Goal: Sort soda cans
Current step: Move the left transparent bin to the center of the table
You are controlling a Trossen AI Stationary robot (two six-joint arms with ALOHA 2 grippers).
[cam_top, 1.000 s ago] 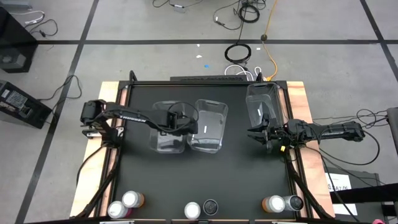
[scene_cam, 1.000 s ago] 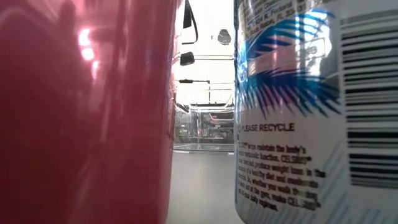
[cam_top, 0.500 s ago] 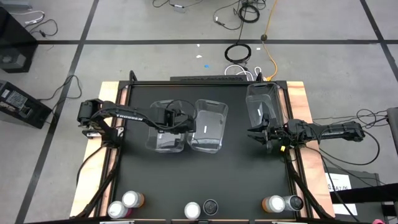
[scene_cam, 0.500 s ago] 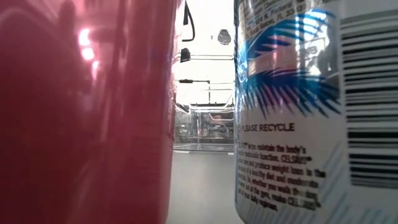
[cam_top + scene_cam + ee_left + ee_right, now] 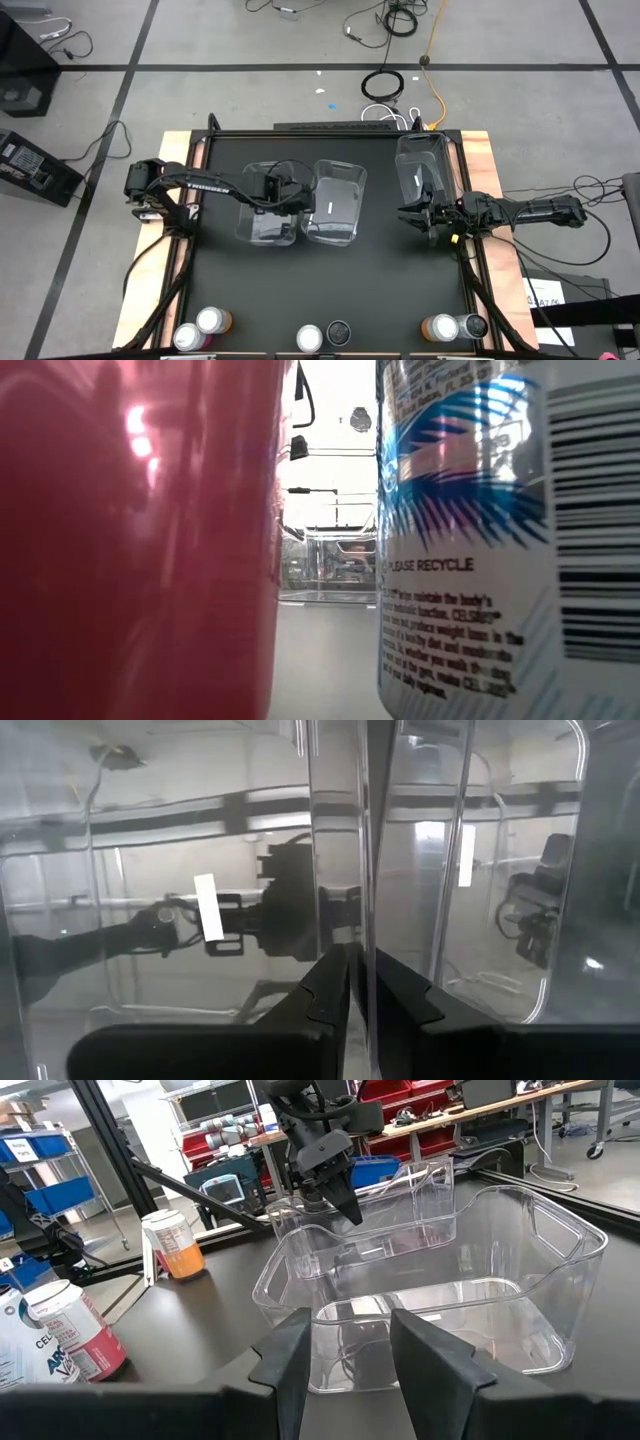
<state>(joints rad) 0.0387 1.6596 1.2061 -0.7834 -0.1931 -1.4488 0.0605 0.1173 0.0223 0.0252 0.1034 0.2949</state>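
Six soda cans stand upright along the near edge: a pink can (image 5: 188,336) with an orange can (image 5: 214,320), a silver-topped can (image 5: 310,338) beside a dark can (image 5: 339,330), and an orange can (image 5: 440,327) beside a dark can (image 5: 473,325). The low view shows a pink can (image 5: 130,540) and a white-and-blue can (image 5: 480,540) up close. My left gripper (image 5: 292,190) (image 5: 358,958) is shut on the left clear bin (image 5: 268,210). My right gripper (image 5: 406,212) (image 5: 350,1365) is open, right of the middle bin (image 5: 336,200), touching nothing. My left gripper pinches the left clear bin's right-hand wall (image 5: 362,900) between its two fingers, one finger inside the bin and one outside. It comes from above, pointing down, at the rim (image 5: 340,1220). The bin rests on its bottom on the table.
A third clear bin (image 5: 420,165) stands at the far right, just beyond my right gripper. The two other bins sit side by side at mid-table. Open black tabletop (image 5: 330,285) lies between the bins and the cans. Cables lie on the floor beyond the far edge.
My left gripper has shifted a little toward the table's left edge, still shut on the bin wall, and the left bin has slid along with it. My right arm has kept still.
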